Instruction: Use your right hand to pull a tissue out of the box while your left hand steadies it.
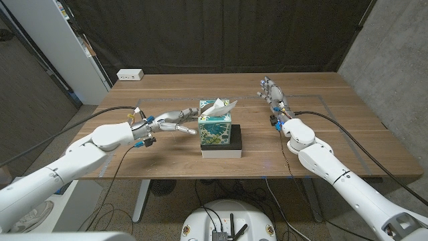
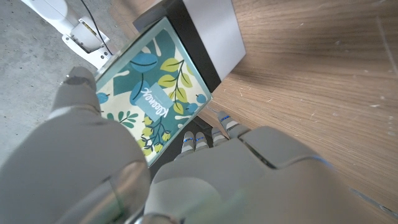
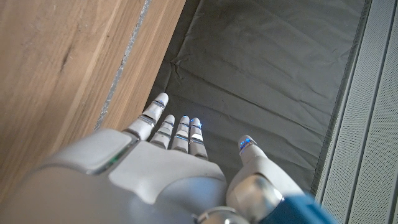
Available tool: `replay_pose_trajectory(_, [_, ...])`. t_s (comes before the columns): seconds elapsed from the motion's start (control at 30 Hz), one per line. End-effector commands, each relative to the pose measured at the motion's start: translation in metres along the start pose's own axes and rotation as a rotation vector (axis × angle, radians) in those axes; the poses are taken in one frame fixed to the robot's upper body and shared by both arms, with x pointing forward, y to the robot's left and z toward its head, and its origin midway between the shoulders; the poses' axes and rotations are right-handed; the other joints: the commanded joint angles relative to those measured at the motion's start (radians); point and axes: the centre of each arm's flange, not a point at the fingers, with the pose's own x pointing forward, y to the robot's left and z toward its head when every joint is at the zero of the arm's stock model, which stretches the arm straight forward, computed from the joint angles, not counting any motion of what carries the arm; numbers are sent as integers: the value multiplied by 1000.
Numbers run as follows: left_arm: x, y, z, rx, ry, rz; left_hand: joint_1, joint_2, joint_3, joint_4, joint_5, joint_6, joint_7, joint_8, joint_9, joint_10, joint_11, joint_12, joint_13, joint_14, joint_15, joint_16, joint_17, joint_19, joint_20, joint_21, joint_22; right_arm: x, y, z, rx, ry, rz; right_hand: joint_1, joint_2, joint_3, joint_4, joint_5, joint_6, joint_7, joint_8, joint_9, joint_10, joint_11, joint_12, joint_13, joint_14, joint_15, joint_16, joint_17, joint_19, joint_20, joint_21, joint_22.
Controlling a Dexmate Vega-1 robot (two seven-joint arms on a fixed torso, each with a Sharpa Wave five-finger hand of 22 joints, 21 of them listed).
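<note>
The tissue box (image 1: pixel 215 127) stands near the middle of the surface (image 1: pixel 167 157), a little toward its near edge, raised on a dark block with a pale front (image 1: pixel 222 146). That lift probably puts the box top at a height both hands can reach. A white tissue (image 1: pixel 219 107) stands up out of the slot, tilted toward the far right, ready to be pinched.

The left hand (image 1: pixel 170 122) reaches in from the left edge, fingers (image 1: pixel 186 128) stretched toward the box's left wall. From the head view the tips look touching or just short of it; I cannot tell which. In the left wrist view the box (image 2: pixel 152 93) sits right ahead of the hand (image 2: pixel 186 180), so it seems placed to brace the box rather than grip it. It holds nothing, fingers extended.

Farther off, the right hand (image 1: pixel 273 92) hovers near the far right part of the surface, well apart from the box. Its fingers (image 3: pixel 180 130) are straight and spread, empty. The pull has not begun; it must first cross to the tissue.
</note>
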Motion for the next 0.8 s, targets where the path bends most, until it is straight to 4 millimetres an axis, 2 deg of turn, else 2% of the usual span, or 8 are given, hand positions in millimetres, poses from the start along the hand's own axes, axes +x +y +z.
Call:
replay_pose_trajectory(0.03, [17,2,0,-40,-77,-17,30,-1,-9,4,-8,-187,-23,-2,4,-78,-20,-3,3,-54,-6,-2,3,19,36,3,3,-6,-4,0,-4,-1,-15,1,25,2,-4,6,3,7,6,3,5,5,7,6,14,-11,7,3,8,5,-2,3])
replay_pose_trajectory(0.2, [23,1,1,-52,-98,-17,53,0,-16,7,-15,-173,-48,10,7,-44,-39,4,4,3,-20,11,3,55,42,11,3,-10,-6,-2,17,-5,-22,0,24,3,-4,6,2,8,6,3,7,8,8,6,17,-10,8,2,15,8,-1,3])
replay_pose_trajectory(0.3, [26,-1,1,-56,-106,-22,76,14,-10,7,-24,-132,-55,31,10,-3,-44,14,5,28,-21,10,3,75,48,13,3,-12,-7,-2,17,-6,-27,0,23,3,-4,5,2,11,6,3,7,9,8,6,18,-10,8,2,17,12,-2,3])
replay_pose_trajectory(0.33, [27,-2,2,-57,-110,-21,97,25,-2,5,-37,-105,-56,47,12,56,-44,31,5,51,-24,12,2,93,49,15,3,-13,-7,-2,9,-8,-23,0,23,3,-4,5,2,11,6,3,7,9,8,6,19,-9,8,2,17,12,-2,3])
replay_pose_trajectory(0.5, [25,-4,3,-63,-116,8,184,69,37,-3,-106,8,-42,109,17,197,-33,60,8,138,-36,14,2,137,63,14,3,-14,-8,-2,10,-10,-28,-2,22,3,-4,5,2,11,6,3,8,10,8,6,21,-6,8,2,20,14,-3,3])
replay_pose_trajectory(0.57, [24,-4,2,-82,-123,18,223,90,57,-5,-137,80,-35,145,18,246,-27,67,10,166,-50,13,1,156,66,14,4,-15,-8,-2,14,-9,-28,-3,22,3,-3,5,2,11,6,3,8,10,8,6,21,-6,8,2,20,14,-3,3])
replay_pose_trajectory(0.7, [20,-6,3,-101,-139,57,287,121,88,-6,-163,197,-37,206,19,359,-49,86,13,270,-91,25,1,208,64,20,5,-14,-7,-2,6,-9,-23,-4,21,3,-3,5,3,11,6,3,8,11,8,6,22,-5,9,2,21,14,-5,3])
replay_pose_trajectory(0.8, [16,-7,2,-118,-151,98,303,142,98,1,-165,305,-36,257,22,430,-60,94,15,354,-110,32,1,241,66,23,6,-13,-6,-1,6,-9,-19,-5,21,3,-3,5,3,12,6,3,8,12,8,6,22,-5,9,2,21,14,-5,3])
